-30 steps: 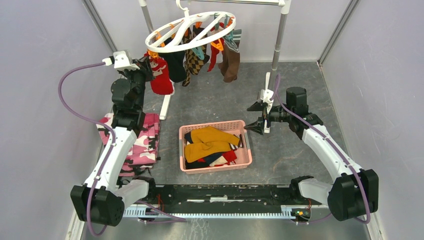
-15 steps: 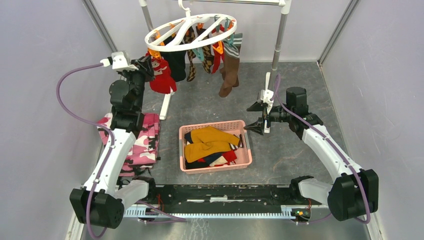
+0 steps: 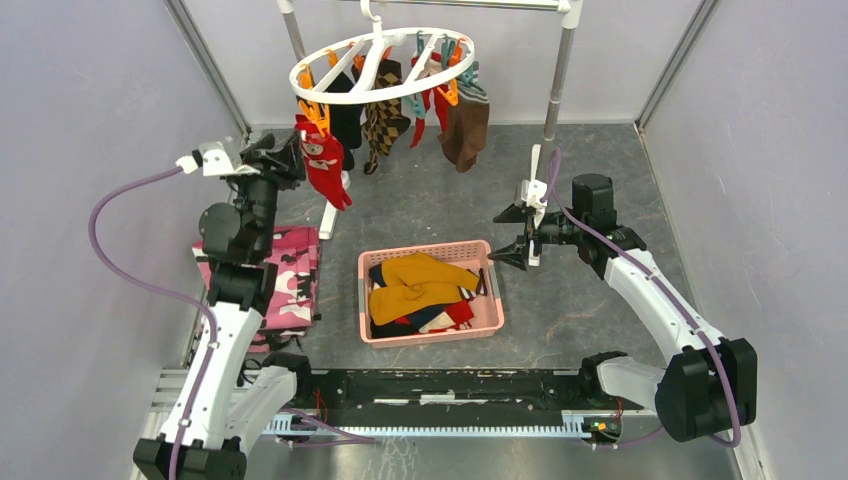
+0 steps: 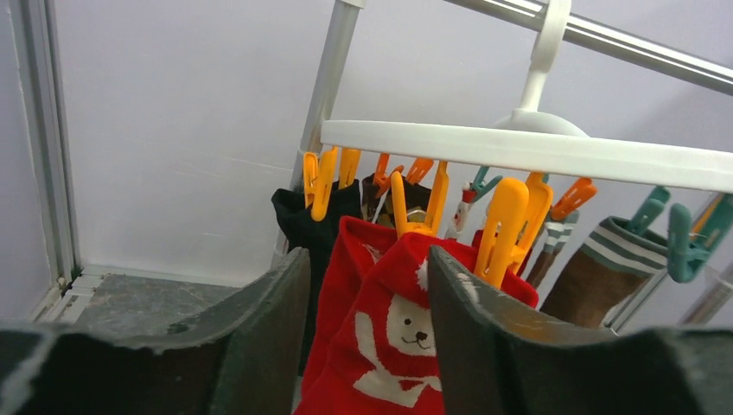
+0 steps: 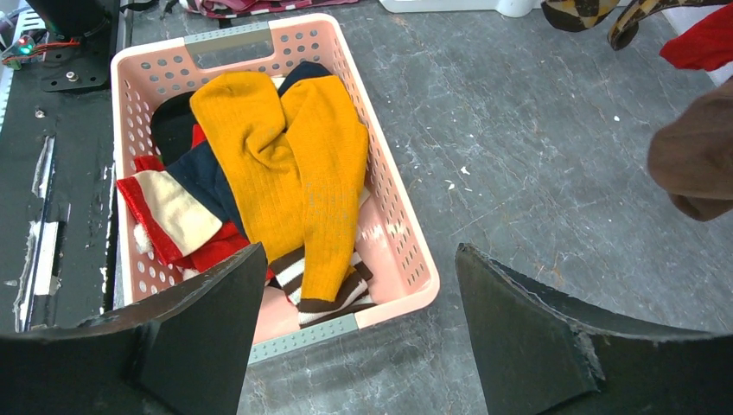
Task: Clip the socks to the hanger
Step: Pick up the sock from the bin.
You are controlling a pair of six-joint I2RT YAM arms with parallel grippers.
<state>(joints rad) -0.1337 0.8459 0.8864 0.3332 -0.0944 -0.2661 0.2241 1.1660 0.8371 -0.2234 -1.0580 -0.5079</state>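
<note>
My left gripper (image 3: 288, 152) is parted and empty, just beside 1 red bear sock (image 4: 393, 346) clipped on 1 hanger (image 4: 519, 149); my right gripper (image 3: 497, 237), wide open, is near 1 basket (image 3: 430, 247) holding 2 yellow socks (image 5: 285, 164)

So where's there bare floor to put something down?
Free: the grey strip between the pink basket and the hanging socks, and the floor right of the basket, past the right gripper toward the wall. Crowded: the left side, where the camouflage cloth lies, and directly under the hanger.
</note>
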